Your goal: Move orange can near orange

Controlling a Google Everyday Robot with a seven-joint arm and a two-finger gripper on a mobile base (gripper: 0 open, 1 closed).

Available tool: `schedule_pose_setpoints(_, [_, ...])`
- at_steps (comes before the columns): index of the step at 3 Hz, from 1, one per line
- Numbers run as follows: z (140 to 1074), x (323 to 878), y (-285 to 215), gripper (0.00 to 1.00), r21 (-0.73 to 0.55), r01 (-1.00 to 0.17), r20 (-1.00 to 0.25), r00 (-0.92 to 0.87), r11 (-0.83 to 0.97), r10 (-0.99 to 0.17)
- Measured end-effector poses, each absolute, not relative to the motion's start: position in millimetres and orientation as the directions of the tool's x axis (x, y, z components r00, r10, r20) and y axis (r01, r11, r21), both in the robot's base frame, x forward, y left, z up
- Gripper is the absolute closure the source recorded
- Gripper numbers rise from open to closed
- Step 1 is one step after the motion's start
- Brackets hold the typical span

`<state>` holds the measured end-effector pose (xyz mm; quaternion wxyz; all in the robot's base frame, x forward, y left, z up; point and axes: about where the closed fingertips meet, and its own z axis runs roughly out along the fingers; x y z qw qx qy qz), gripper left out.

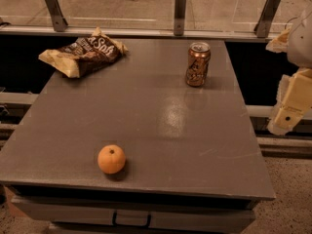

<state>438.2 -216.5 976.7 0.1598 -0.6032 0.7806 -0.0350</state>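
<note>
The orange can (198, 64) stands upright on the grey table (161, 116), at the far right of its top. The orange (111, 159) sits near the table's front edge, left of centre, well apart from the can. My gripper (286, 117) hangs off the table's right side, beyond its edge, to the right of the can and a little nearer the camera. It touches nothing, and part of the arm is cut off by the picture's right edge.
A crinkled dark chip bag (84, 52) lies at the table's far left corner. A glass railing with metal posts (180, 12) runs behind the table. A drawer handle (131, 220) shows under the front edge.
</note>
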Motion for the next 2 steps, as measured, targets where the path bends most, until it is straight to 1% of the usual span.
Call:
schedule_pose_setpoints(1, [977,439,-216,0.00,-0.249,-0.930,-0.209,-0.220,0.270,-0.953])
schedule_pose_setpoints(2, [964,466,-210,0.00,-0.258,-0.932,-0.245,-0.192,0.255,-0.950])
